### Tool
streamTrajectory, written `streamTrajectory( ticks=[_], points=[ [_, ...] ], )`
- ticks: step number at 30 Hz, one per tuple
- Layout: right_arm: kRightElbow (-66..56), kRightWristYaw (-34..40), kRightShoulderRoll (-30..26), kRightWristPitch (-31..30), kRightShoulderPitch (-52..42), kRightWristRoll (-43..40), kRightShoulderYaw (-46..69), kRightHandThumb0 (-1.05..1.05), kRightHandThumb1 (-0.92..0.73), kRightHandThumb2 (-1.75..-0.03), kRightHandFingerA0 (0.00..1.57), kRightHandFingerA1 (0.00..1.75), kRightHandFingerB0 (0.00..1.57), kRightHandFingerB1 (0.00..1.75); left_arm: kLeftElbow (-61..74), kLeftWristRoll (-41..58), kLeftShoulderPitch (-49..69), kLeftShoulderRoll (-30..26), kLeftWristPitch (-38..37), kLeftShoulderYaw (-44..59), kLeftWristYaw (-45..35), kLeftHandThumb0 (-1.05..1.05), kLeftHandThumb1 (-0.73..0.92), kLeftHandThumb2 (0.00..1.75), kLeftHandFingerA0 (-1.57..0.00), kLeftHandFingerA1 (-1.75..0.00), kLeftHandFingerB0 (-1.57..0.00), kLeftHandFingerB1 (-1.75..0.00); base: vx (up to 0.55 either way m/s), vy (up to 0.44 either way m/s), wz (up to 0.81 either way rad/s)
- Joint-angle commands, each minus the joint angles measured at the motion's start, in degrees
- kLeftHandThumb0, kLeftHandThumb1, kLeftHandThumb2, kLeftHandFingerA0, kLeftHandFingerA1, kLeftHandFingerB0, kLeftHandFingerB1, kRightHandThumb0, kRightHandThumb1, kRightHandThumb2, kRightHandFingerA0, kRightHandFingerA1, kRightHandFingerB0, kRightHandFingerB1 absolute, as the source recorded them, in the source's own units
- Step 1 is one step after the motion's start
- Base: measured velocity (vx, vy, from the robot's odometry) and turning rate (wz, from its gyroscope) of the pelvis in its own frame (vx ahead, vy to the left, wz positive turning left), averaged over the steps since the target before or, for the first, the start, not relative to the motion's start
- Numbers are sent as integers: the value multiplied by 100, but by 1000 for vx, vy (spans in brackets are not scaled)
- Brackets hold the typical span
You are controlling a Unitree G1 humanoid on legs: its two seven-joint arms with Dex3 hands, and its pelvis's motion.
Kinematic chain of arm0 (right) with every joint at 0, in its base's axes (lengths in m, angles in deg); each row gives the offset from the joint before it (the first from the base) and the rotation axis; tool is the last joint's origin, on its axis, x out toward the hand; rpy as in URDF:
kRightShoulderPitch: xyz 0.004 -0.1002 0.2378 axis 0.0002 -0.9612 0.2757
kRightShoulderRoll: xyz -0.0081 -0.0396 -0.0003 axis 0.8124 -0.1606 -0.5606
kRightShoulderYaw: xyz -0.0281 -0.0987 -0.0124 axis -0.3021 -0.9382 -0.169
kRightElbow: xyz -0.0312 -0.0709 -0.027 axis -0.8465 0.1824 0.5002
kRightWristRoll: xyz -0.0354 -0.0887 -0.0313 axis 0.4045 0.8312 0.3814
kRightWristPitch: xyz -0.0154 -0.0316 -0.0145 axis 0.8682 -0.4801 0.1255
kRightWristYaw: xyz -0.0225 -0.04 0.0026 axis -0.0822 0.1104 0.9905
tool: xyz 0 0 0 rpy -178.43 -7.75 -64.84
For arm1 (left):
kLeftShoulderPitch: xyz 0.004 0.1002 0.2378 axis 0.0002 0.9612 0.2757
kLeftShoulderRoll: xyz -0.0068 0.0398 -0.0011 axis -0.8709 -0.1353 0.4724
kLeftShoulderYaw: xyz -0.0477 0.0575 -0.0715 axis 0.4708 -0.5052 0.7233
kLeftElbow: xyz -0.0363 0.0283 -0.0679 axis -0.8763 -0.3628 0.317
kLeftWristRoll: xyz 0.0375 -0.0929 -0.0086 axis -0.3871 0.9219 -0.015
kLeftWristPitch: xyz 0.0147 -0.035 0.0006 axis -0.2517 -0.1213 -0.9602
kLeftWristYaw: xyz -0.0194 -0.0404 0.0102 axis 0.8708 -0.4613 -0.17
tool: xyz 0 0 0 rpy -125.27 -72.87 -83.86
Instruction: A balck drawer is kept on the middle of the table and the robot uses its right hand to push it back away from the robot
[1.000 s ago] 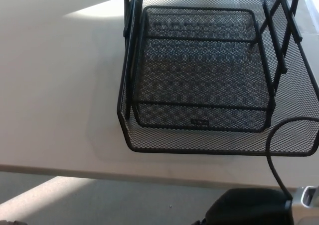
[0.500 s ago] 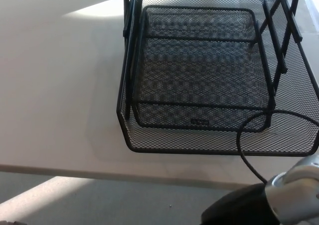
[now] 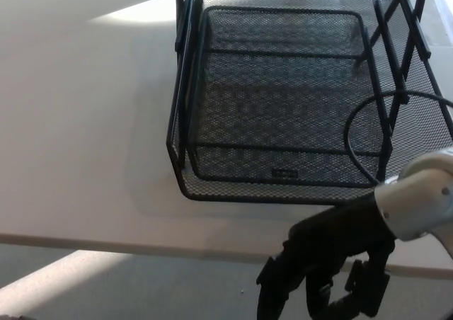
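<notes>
At the lower right of the frame, the right hand (image 3: 325, 281) was seen below the table (image 3: 85, 122) edge, empty, its fingers apart and pointing downward. Above it and slightly left lay the black mesh drawer (image 3: 283, 107), its front wall nearest, its long axis judged to run up the frame. The left hand was not shown.

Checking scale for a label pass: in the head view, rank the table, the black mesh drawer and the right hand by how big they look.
1. table
2. black mesh drawer
3. right hand, nearer the camera, so its apparent size is inflated.
</notes>
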Motion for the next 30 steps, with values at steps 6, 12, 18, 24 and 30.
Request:
streamTrajectory(
  ticks=[6,12,18,24,30],
  points=[
    [722,-378,209,-313,582,-439,189,-50,-80,-64,53,41,39,36,-23,-66,1,-67,-91,15,-26,-56,72,63,-48,-39,-34,-33,0,0,0],
    [1103,-378,381,-198,728,-404,109,-51,-80,-63,55,41,39,36,-11,-46,36,-97,-120,35,-39,-55,75,63,-49,-38,-34,-33,0,0,0],
    [1921,-258,569,128,867,-225,15,-47,-80,-64,50,44,36,37,-45,-78,14,-85,-116,3,-27,-56,72,63,-48,-39,-35,-33,0,0,0],
    [2881,-189,767,595,1078,-74,18,-49,-79,-63,54,44,39,38,-44,-90,21,-94,-119,-5,3,-55,75,63,-50,-39,-35,-33,0,0,0],
    [4100,-35,977,929,1544,147,107,-49,-78,-63,55,44,40,38,-62,-112,15,-79,-84,-19,47,-56,75,63,-50,-38,-36,-33,0,0,0]
  ],
)
